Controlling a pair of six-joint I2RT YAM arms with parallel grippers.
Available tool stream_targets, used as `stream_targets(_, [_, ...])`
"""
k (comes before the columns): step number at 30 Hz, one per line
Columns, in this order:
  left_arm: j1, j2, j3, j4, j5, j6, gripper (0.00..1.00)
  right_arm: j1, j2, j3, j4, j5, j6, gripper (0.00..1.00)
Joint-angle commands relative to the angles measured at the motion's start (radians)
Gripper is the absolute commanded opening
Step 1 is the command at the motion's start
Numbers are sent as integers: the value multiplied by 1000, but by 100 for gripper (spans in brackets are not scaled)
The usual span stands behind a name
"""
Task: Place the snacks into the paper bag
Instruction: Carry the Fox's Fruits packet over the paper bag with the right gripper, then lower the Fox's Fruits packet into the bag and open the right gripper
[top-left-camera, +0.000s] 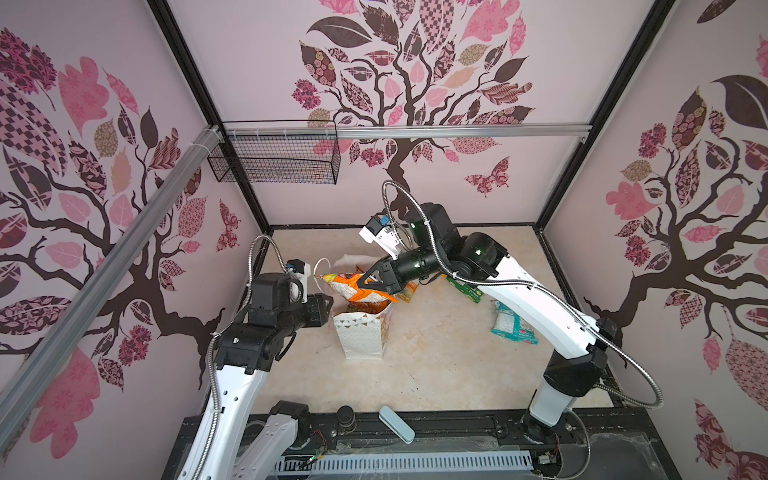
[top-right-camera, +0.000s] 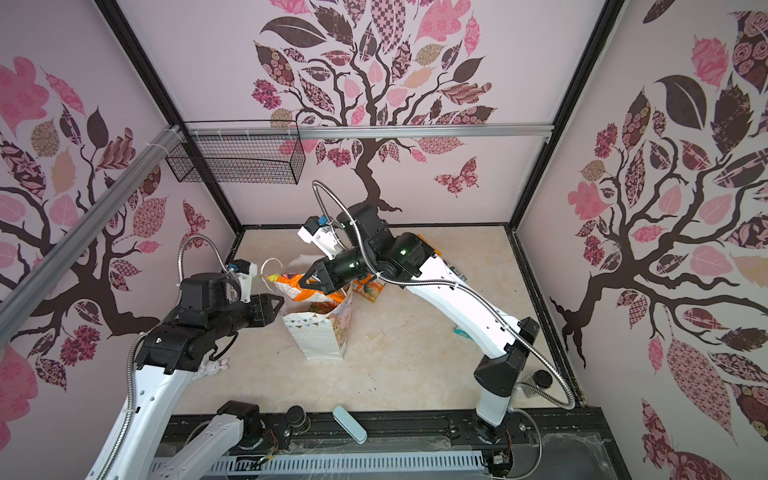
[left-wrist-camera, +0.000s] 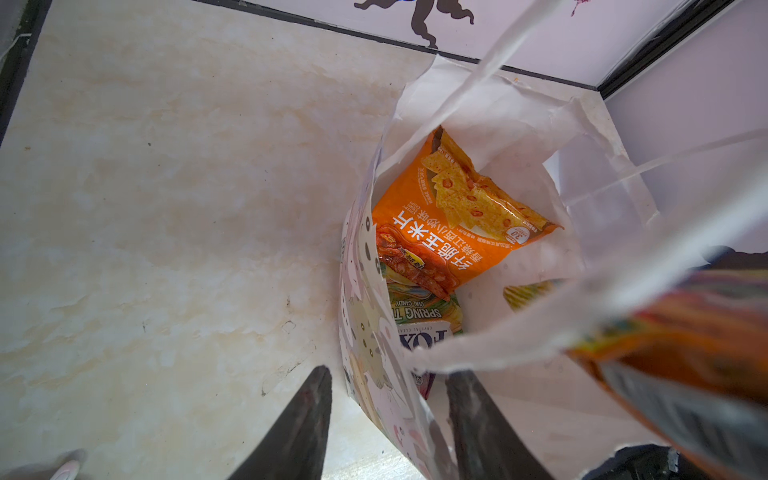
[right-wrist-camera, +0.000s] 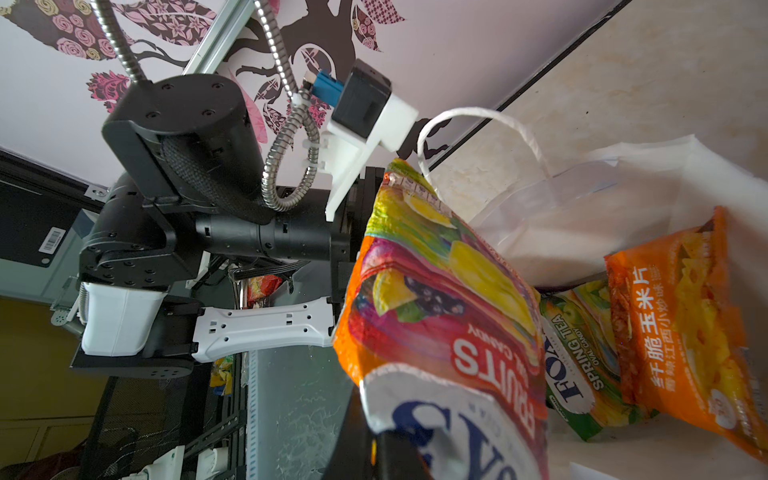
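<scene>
In a top view the right tool (top-left-camera: 368, 286) pinches a fruit candy packet (top-left-camera: 353, 294) over the standing paper bag (top-left-camera: 360, 338) on the tabletop (top-left-camera: 436, 365). Left wrist: the left tool (left-wrist-camera: 388, 372), spread, straddles the bag's wall; an orange chip packet (left-wrist-camera: 436, 216) lies inside. Right wrist: the held packet (right-wrist-camera: 436, 311) hangs at the bag's mouth.
</scene>
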Motion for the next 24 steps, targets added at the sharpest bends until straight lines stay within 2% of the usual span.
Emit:
stream_targets(1, [-3,-13,25,-1,-6,11,49,5,-24,-59,132,-20,25,0])
stream_targets(6, [-3,-15,21,0,-6,9,50,-7,-60,-184,271,-59,79,0])
stream_targets(15, [-3,-12,21,0,-6,11,49,-47,-82,-286,370,-98,121,0])
stream_targets(24, [-4,-10,19,1,0,12,49,-50,-43,-213,365,-80,125,0])
